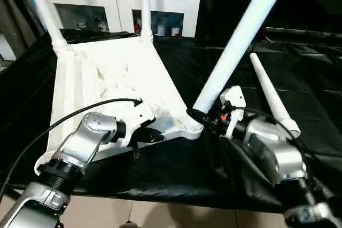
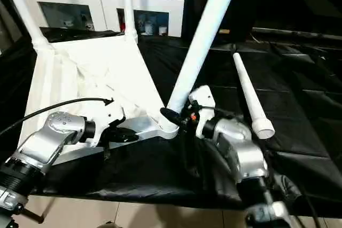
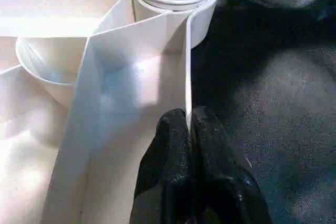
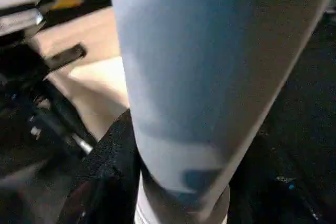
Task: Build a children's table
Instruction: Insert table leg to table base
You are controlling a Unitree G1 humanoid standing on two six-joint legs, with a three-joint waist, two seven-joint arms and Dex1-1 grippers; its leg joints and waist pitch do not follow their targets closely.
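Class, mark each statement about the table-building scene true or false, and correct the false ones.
1. The tabletop lies upside down on black cloth. True.
2. Four legs already stand in the far sockets. False: two legs stand there.
3. The right gripper is shut on the tilted leg near its lower end, at the near corner socket. True.
4. The left gripper is wide open above the cloth. False: it is shut on the tabletop's thin edge wall.
5. A loose leg lies on the cloth. True.
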